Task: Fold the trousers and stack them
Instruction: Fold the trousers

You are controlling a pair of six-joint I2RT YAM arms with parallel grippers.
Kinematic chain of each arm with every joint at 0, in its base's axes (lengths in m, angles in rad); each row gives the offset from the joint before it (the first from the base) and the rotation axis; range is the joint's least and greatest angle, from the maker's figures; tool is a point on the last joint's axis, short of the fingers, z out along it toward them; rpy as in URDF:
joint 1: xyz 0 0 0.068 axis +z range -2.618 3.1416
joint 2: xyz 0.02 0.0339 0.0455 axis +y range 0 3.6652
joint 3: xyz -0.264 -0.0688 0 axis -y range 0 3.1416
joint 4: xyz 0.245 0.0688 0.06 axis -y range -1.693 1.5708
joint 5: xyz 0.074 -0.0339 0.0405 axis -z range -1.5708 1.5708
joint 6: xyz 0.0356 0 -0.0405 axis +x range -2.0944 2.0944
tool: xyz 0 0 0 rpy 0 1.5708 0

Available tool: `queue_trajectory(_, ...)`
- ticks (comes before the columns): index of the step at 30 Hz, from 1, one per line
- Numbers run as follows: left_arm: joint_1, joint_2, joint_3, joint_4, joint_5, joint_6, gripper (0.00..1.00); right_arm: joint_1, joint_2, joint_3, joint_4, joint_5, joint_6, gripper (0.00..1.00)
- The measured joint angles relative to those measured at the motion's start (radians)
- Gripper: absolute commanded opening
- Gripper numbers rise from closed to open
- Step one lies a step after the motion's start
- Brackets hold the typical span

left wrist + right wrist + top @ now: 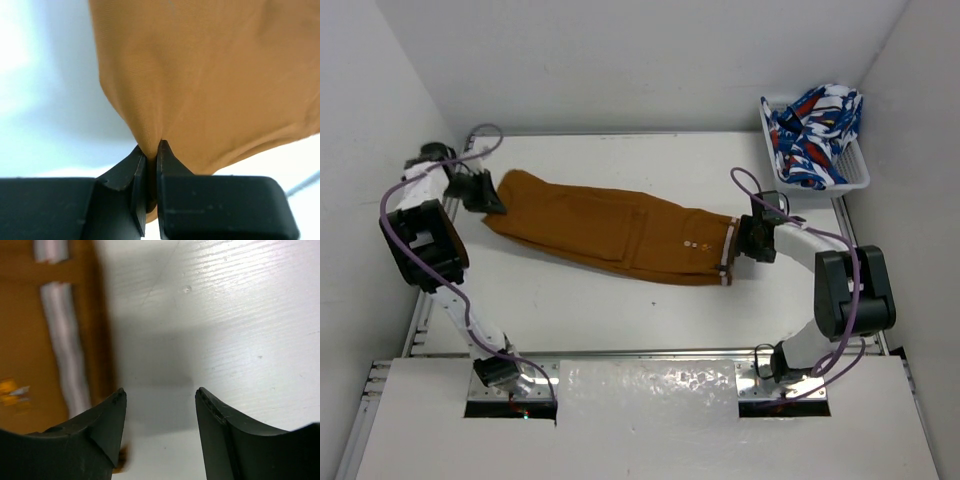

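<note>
Mustard trousers [610, 230] lie on the counter [620, 310]; left jaws pinch the leg end [505, 205] for folding, right jaws wide beside waistband [727, 250].

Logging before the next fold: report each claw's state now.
Left claw: closed on the trousers.
Right claw: open, holding nothing.

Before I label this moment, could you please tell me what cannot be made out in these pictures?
Hem end of the trousers: top view, under the left hand; left wrist view shows only a pinched fold.
Waistband: right wrist view, blurred and cut by the left edge.
Clothes in the basket: top view, too bunched to count.
</note>
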Motion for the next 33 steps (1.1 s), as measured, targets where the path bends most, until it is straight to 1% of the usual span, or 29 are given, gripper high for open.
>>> queue_trajectory(3, 0.023, -0.043, 0.157, -0.059, -0.027, 0.049, 0.0, 0.005, -0.015, 0.0, -0.001, -0.001, -0.004, 0.56)
queue_trajectory(6, 0.023, -0.108, 0.296, -0.122, -0.035, 0.096, 0.0, 0.006, -0.024, 0.0, -0.001, 0.0, -0.005, 0.56)
queue_trajectory(9, -0.01, -0.188, 0.355, -0.159, -0.021, 0.138, 0.0, 0.013, -0.025, 0.0, 0.003, -0.002, -0.004, 0.56)
queue_trajectory(12, -0.112, -0.26, 0.334, -0.188, 0.004, 0.159, 0.0, 0.037, -0.023, 0.003, 0.019, -0.016, 0.009, 0.56)
queue_trajectory(15, -0.265, -0.302, 0.259, -0.184, 0.068, 0.143, 0.0, 0.084, 0.01, 0.043, 0.027, -0.031, 0.028, 0.56)
queue_trajectory(18, -0.418, -0.294, 0.208, -0.175, 0.101, 0.112, 0.0, 0.122, 0.066, 0.077, 0.067, -0.068, 0.069, 0.55)
queue_trajectory(23, -0.609, -0.269, 0.161, -0.11, 0.094, 0.051, 0.0, 0.154, 0.136, 0.087, 0.115, -0.109, 0.138, 0.55)
queue_trajectory(26, -0.685, -0.229, 0.161, -0.069, 0.082, 0.023, 0.0, 0.166, 0.18, 0.132, 0.14, -0.135, 0.165, 0.55)
queue_trajectory(33, -0.811, -0.095, 0.187, -0.038, 0.064, -0.003, 0.0, 0.175, 0.266, 0.209, 0.211, -0.19, 0.201, 0.53)
